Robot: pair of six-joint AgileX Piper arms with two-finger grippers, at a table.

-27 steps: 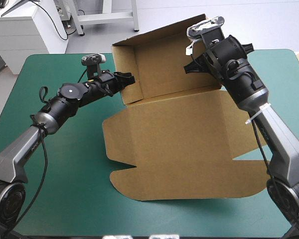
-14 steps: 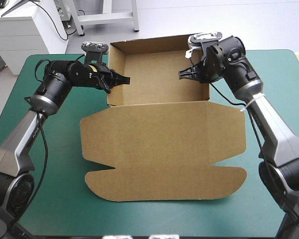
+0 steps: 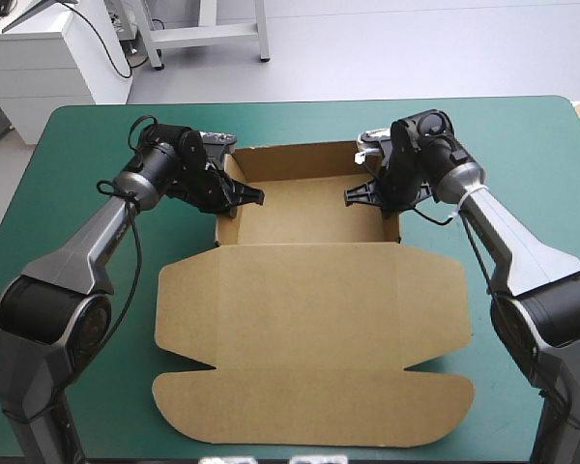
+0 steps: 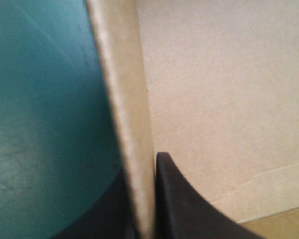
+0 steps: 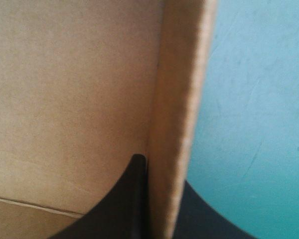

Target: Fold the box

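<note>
A box (image 3: 309, 266) cut from one sheet of stiff brown board sits at the middle of the table. Its far half stands up as a shallow open tray (image 3: 309, 208) with its walls raised. Its near half, the lid (image 3: 309, 367), lies flat and reaches toward the table's near edge, with rounded flaps at both sides.

The left gripper (image 3: 248, 196), two broad black curved fingers, is clamped on the tray's left side wall (image 4: 127, 119). Its wrist view shows one finger inside the tray and one outside, with the thin board edge squeezed between them. The right gripper (image 3: 356, 197), of the same make, pinches the right side wall (image 5: 179, 99) the same way, again with one finger on each face. The two grippers point nearly straight down at the tray's side walls, well apart.

The board looks light and rigid, and it probably keeps its creases. A raised wall is only a thin sheet, though, so a hard pinch could bow or dent it. The surface looks smooth, and the whole box may slide when pushed. The top edges of the side walls, where the fingers sit now, seem the soundest place to take hold. The flat lid would be easier to lift by an outer edge.

Around the box lies the table's bare teal-green cover (image 3: 522, 126).
</note>
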